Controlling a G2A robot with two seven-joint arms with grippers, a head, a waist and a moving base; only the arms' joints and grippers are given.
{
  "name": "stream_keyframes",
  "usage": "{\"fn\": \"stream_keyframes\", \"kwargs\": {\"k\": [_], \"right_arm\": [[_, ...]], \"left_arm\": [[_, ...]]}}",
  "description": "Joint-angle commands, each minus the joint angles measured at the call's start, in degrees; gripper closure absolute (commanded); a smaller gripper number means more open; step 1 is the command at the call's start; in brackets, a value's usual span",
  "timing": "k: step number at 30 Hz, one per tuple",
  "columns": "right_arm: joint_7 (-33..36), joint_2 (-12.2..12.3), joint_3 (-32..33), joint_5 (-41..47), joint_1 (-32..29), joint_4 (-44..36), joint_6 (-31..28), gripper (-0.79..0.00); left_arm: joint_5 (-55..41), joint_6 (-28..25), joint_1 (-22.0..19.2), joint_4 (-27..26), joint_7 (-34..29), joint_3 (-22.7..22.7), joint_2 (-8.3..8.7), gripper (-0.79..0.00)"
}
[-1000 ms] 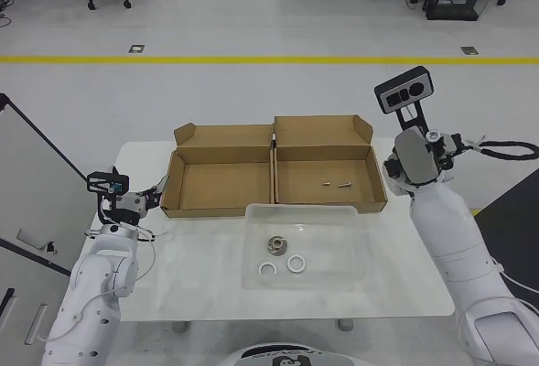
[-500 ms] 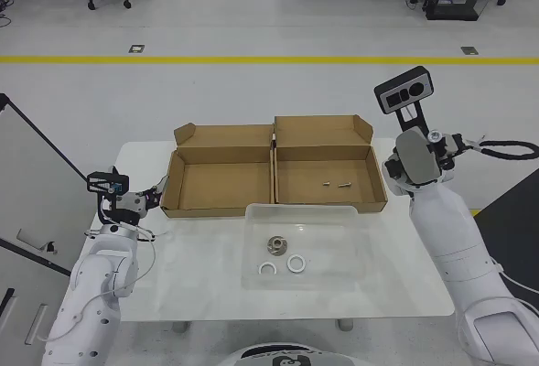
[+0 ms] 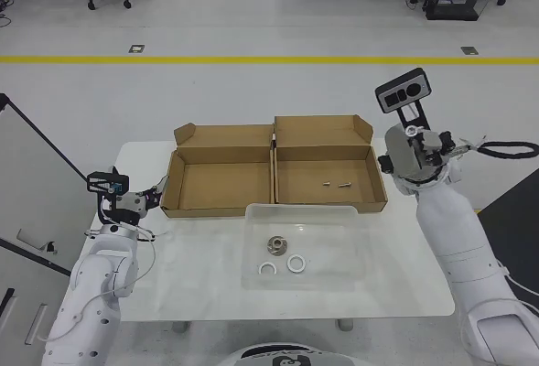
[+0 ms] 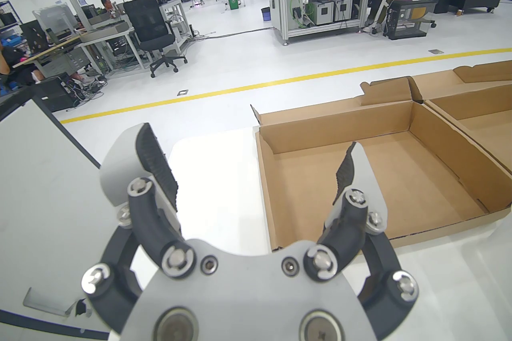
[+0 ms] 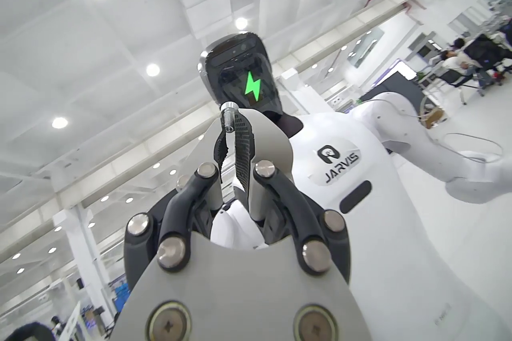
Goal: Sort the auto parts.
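Right wrist view: R pincer [image 5: 231,132] clamps screw [image 5: 228,117], prob. threaded.

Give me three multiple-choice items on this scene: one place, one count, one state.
1. The metal hub lies in: A a cardboard box; B the clear tray; C a gripper.
2. Count of white rings in the tray: A two; B three; C five.
3. The right gripper is: A open; B shut on a ring; C shut on a bolt.
Answers: 1 B, it sits beside the rings inside the tray. 2 A, a pair lies side by side. 3 C, it pinches the bolt at its tip.
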Motion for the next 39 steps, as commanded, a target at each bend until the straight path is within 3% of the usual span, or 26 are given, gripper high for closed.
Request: {"fn": "stream_keyframes", "kwargs": {"k": [1,8,14,27,39], "right_arm": [[0.25,0.38,1.67,-3.55,-0.28,1.22,0.44,0.000],[-0.14,2.44,8.12,-21.67,0.61,6.48,1.17,0.000],[-3.19,4.15,9.79,-45.09,5.22,8.57,-2.34,0.000],[-10.92,3.92,-2.64,-77.66,16.92,16.10,-9.18,0.000],[-17.22,2.95,-14.39,-102.82,20.30,16.85,-10.11,0.000]], "left_arm": [[0.00,0.00,0.00,0.00,0.00,0.00,0.00,-0.785],[0.00,0.00,0.00,0.00,0.00,0.00,0.00,-0.785],[0.00,0.00,0.00,0.00,0.00,0.00,0.00,-0.785],[0.00,0.00,0.00,0.00,0.00,0.00,0.00,-0.785],[0.00,0.00,0.00,0.00,0.00,0.00,0.00,-0.785]]}}
